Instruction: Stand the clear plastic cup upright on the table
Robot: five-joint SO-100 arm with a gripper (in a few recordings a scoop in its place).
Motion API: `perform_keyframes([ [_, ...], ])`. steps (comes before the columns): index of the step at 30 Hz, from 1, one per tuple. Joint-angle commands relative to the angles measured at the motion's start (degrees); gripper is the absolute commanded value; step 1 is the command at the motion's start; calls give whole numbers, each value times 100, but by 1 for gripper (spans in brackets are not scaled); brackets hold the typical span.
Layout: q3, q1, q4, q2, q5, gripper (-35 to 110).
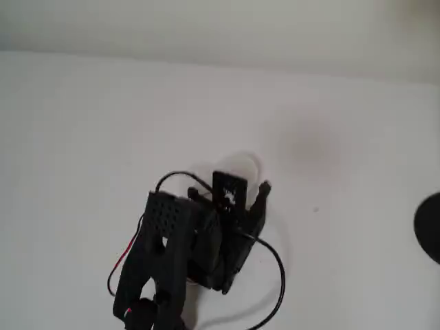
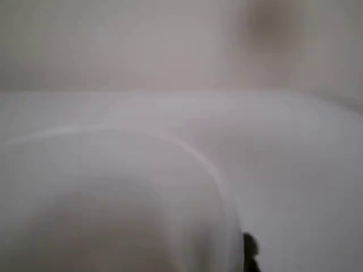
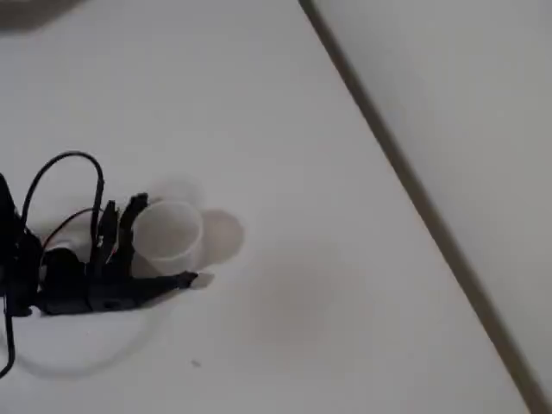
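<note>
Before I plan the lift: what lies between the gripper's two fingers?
The clear plastic cup lies there, apparently upright on the table, inside the open gripper, as the fixed view shows.

Overhead view: clear plastic cup [image 1: 240,167] mostly hidden behind gripper [image 1: 244,192], just a faint whitish curve. Dark round object [image 1: 430,227] cut off by right edge. Arm cut off at bottom edge. Wrist view: all blurred; cup [image 2: 113,198] a hazy arc, cut off at bottom. Fixed view: arm cut off at left edge.
</note>
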Motion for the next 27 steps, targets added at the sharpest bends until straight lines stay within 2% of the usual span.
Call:
perform_keyframes([
  [1,79,114,299,659,62,78],
  [16,800,360,1986,3085,642,79],
  [23,1283,475,3727,4992,1072,79],
  [27,1336,624,5897,6645,1494,78],
])
